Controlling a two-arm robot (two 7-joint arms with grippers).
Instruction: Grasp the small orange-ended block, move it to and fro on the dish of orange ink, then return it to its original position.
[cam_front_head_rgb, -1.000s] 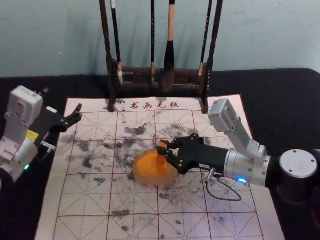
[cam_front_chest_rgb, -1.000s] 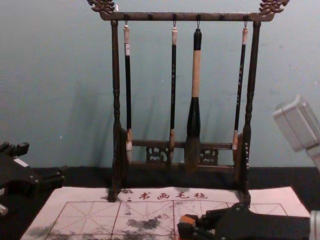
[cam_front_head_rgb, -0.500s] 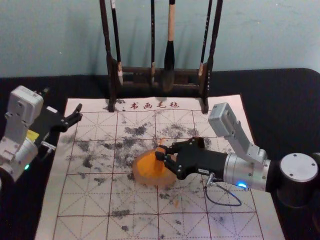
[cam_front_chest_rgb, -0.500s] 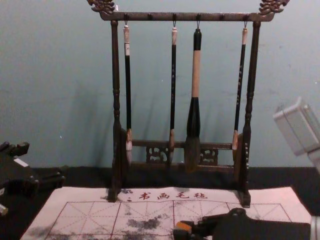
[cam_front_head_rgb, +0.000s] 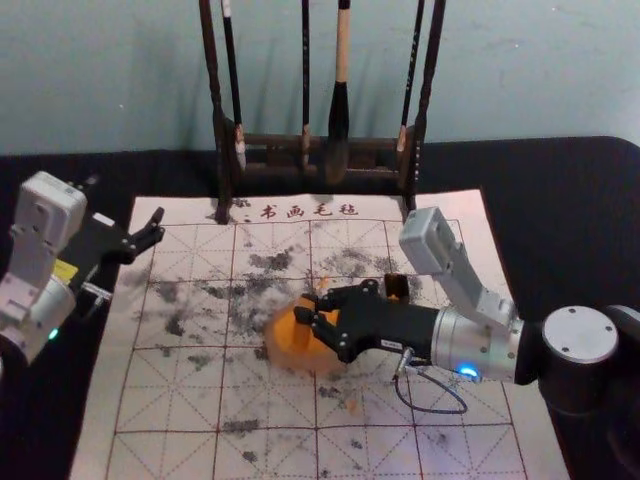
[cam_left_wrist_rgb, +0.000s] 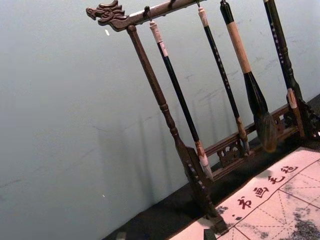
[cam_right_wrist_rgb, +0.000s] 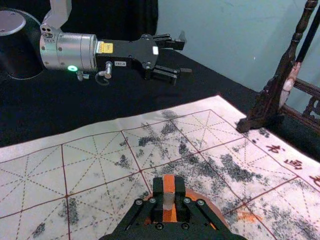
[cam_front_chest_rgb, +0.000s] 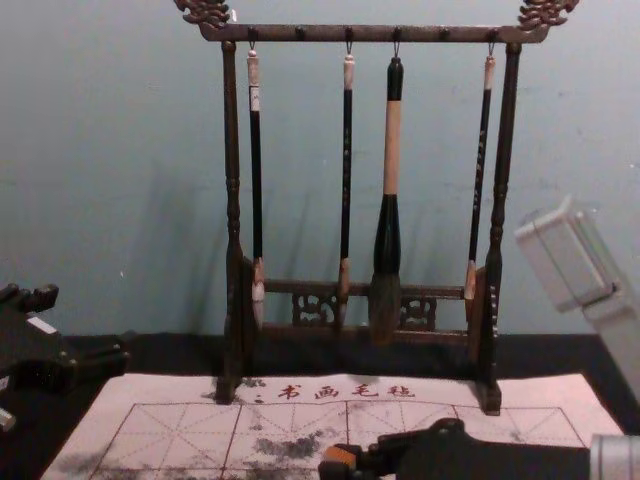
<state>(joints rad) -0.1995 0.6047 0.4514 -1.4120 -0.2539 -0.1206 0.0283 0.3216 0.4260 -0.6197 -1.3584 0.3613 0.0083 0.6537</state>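
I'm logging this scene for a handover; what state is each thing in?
block: gripped, over the dish
right tool: shut on the block
dish: holding orange ink
left tool: open, empty
brush rack: standing upright
four brushes: hanging
mat: spread out, stained

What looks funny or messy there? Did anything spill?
The white mat looks messy: dark smudges are scattered over its grid, and small orange marks lie outside the dish, perhaps dripped ink. The brush rack stands upright and looks fine.
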